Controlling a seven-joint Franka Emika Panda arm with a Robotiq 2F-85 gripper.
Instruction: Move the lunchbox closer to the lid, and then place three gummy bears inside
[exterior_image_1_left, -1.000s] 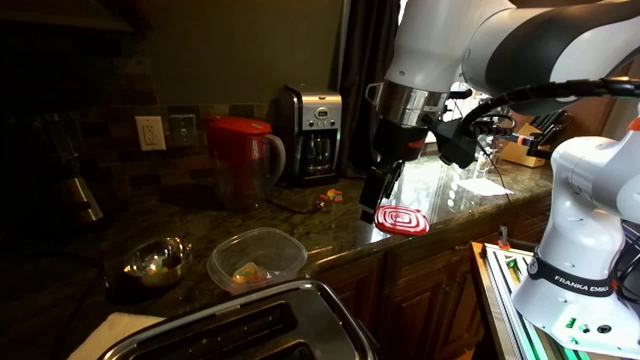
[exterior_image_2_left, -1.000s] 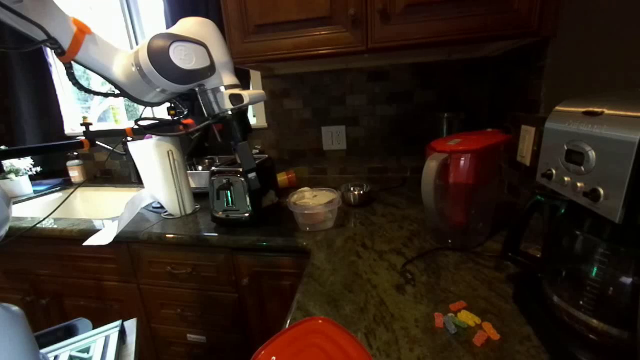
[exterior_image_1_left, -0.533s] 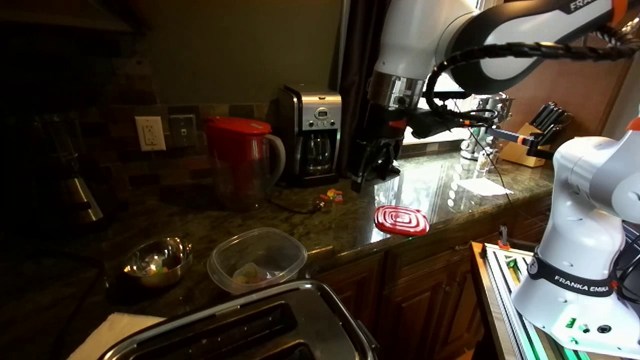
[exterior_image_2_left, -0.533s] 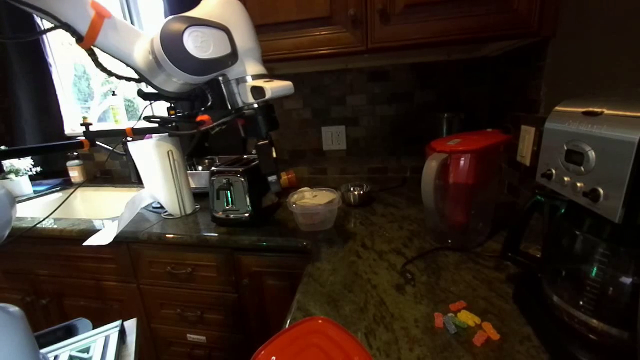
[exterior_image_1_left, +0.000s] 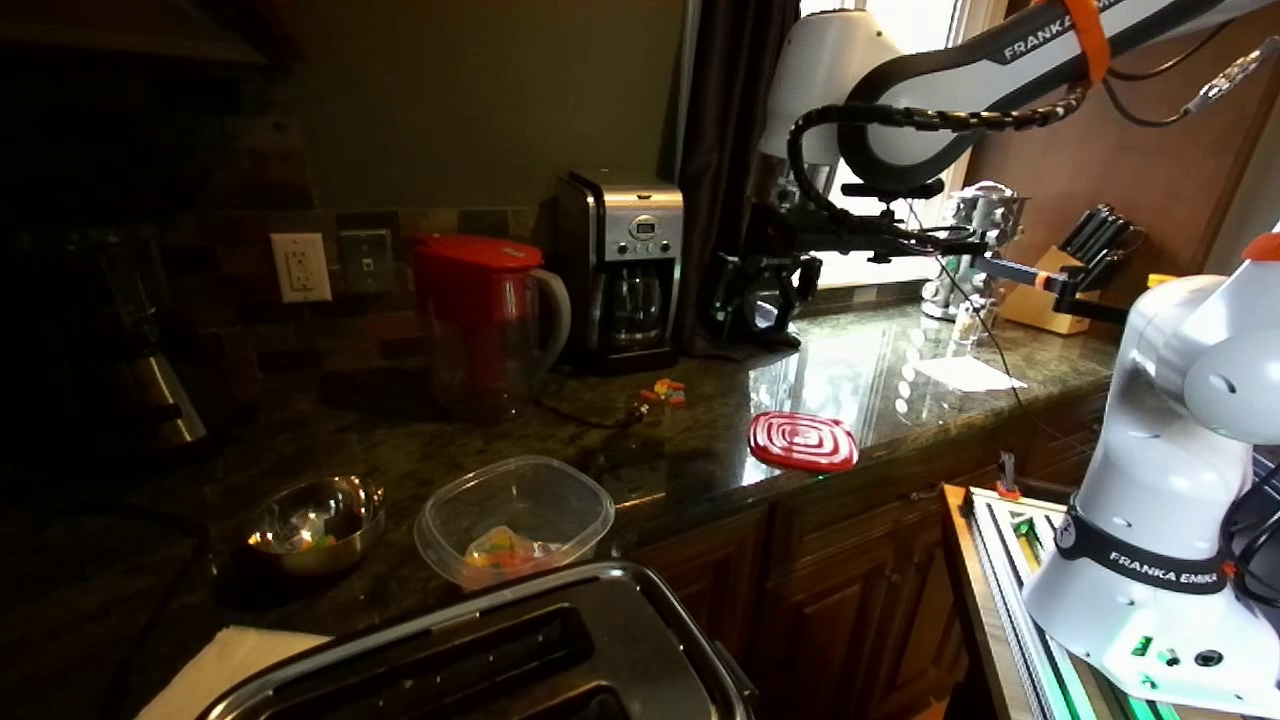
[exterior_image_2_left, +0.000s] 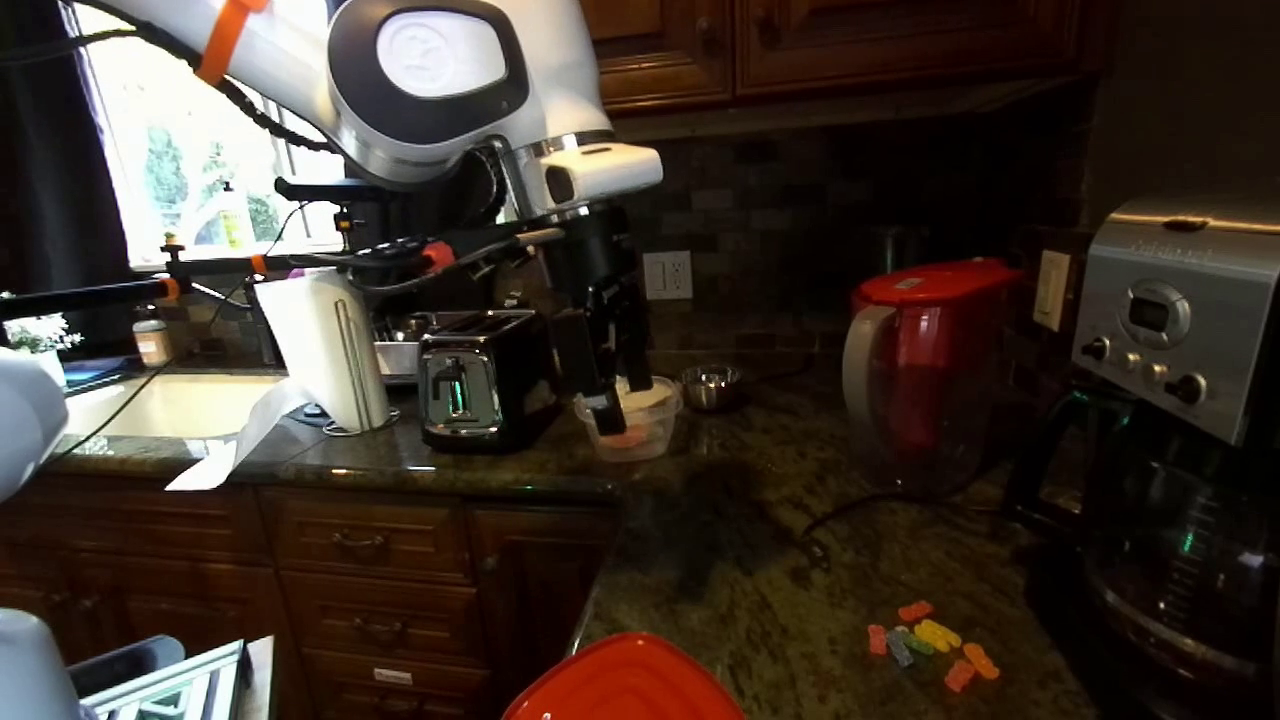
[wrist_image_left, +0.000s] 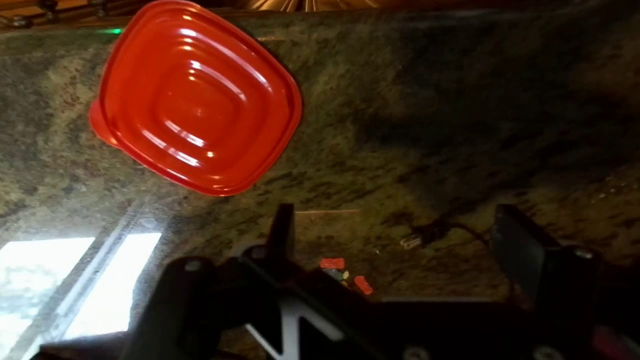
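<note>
A shiny red lid (wrist_image_left: 200, 105) with round corners and rings is laid on the speckled stone counter (wrist_image_left: 360, 140). The clear plastic tub (exterior_image_2_left: 652, 435) is set between the toaster (exterior_image_2_left: 480, 370) and the round metal bowl (exterior_image_2_left: 713, 395), well apart from the lid. Small bright gummy bears (exterior_image_2_left: 938, 636) are bunched on the counter. The claw (wrist_image_left: 397, 227) is held in the air, its two fingers (wrist_image_left: 520, 250) spread wide apart. In an exterior view, the tub is now partly hidden by it, unlike a moment ago.
</note>
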